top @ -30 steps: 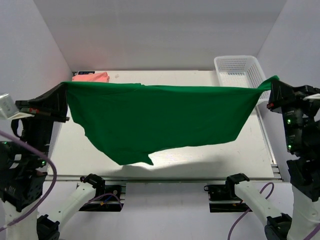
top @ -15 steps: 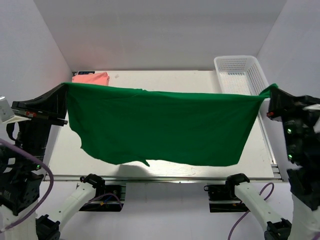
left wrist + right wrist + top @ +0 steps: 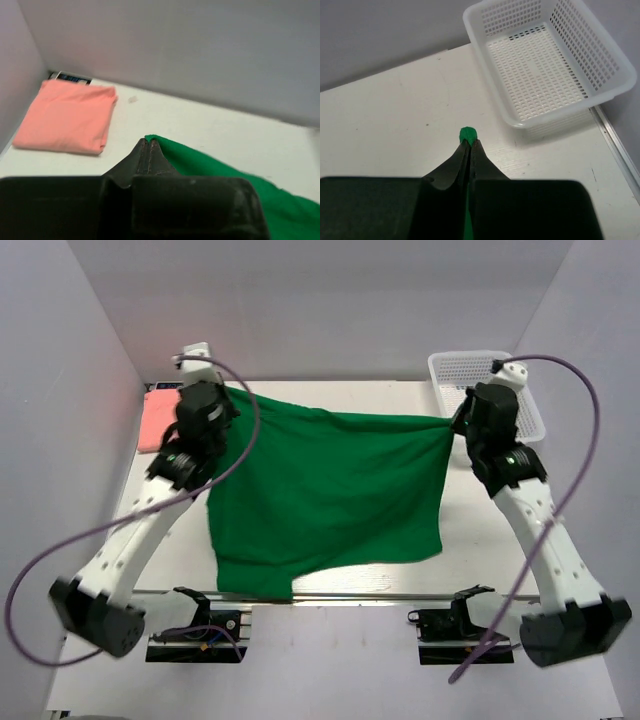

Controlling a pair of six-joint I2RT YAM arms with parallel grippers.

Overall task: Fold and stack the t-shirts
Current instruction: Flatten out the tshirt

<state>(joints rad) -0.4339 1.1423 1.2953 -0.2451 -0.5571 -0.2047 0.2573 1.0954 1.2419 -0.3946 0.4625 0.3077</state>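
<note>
Sitting under everything is one white table, the biggest thing here.

Next comes one green t-shirt. It is spread wide between the two sets of jaws. From the jaws it runs back toward the arm bases, and its bottom edge reaches the near edge of the table. I cannot tell if all of it lies flat.

Two white arms reach out over the table, one on each side of the green t-shirt. Two purple cables loop off them, one for each arm.

One white mesh basket sits ahead of the right jaws and off to their right, apart from them. From the right wrist camera it looks empty.

One pink t-shirt lies folded on the table. It is ahead of the left jaws and off to their left, near the side wall, and it does not touch the green one.

The left gripper has its jaws pressed tight together on one top corner of the green t-shirt. The cloth comes out on the right side of the jaw tips.

The right gripper has its jaws pinched tight on the other top corner. A tiny green bit pokes out just past the tips.
</note>
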